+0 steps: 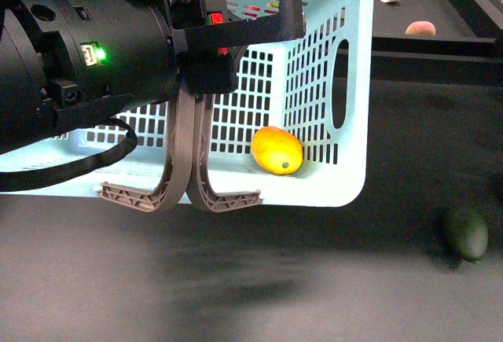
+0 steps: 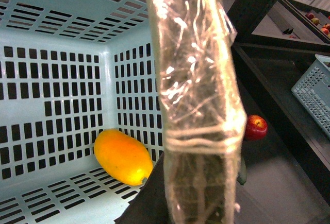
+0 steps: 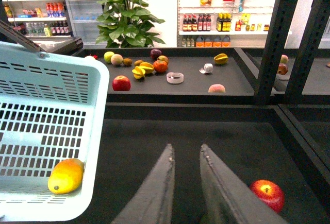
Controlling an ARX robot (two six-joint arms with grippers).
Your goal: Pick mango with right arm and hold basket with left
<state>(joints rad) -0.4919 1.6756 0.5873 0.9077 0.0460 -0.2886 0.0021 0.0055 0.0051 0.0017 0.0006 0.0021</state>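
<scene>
Left arm point(image 1: 47, 82) and handles point(image 1: 181, 153) crowd the basket point(image 1: 357, 59), leaving room above mango point(image 1: 277, 150).

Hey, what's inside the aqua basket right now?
One mango lies on the basket floor near a corner. The left arm hides much of the inside in the front view, and the wrist views show only parts, so other contents cannot be ruled out.

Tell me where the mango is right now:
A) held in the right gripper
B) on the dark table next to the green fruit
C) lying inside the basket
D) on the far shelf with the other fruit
C: the mango lies on the floor of the basket, close to its side wall, while the right gripper is open with nothing between its fingers.
</scene>
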